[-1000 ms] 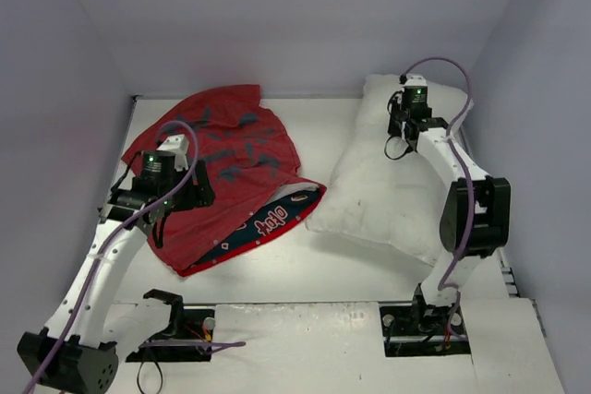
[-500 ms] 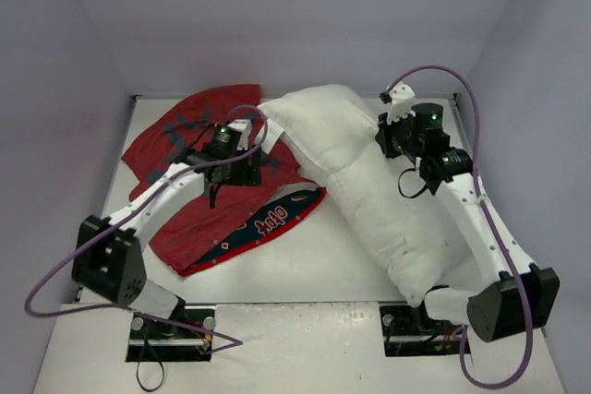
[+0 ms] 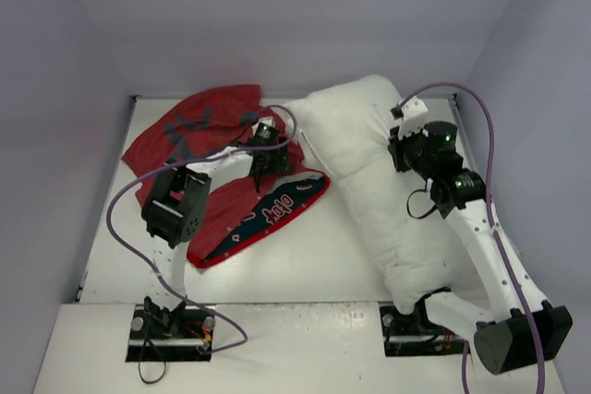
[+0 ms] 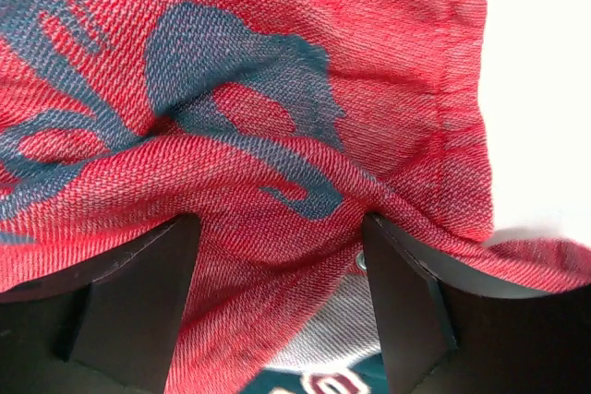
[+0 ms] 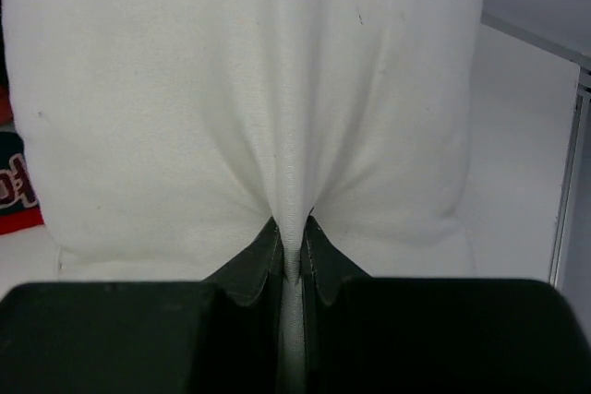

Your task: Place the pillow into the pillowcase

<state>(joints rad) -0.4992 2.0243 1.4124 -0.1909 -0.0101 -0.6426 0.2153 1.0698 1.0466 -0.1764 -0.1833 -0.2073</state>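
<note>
The red pillowcase [image 3: 199, 136] lies crumpled at the back left, its open mouth turned right and showing a teal inner print [image 3: 277, 211]. My left gripper [image 3: 262, 163] is open at that mouth. In the left wrist view [image 4: 277, 228] the jaws stand wide apart with the pillowcase's [image 4: 277, 89] red upper layer bunched between and over them. The white pillow [image 3: 369, 196] runs from the back centre to the front right, its far end next to the pillowcase mouth. My right gripper [image 3: 400, 142] is shut on a pinched fold of the pillow [image 5: 231, 71], as the right wrist view [image 5: 291, 225] shows.
Grey walls close in the white table [image 3: 305, 265] at the back and both sides. A metal rail [image 5: 577, 136] runs along the table's right edge. Purple cables loop over both arms.
My left gripper has reached right across the pillowcase to its open mouth. My right arm has swung the pillow round and carried its far end toward the pillowcase.
</note>
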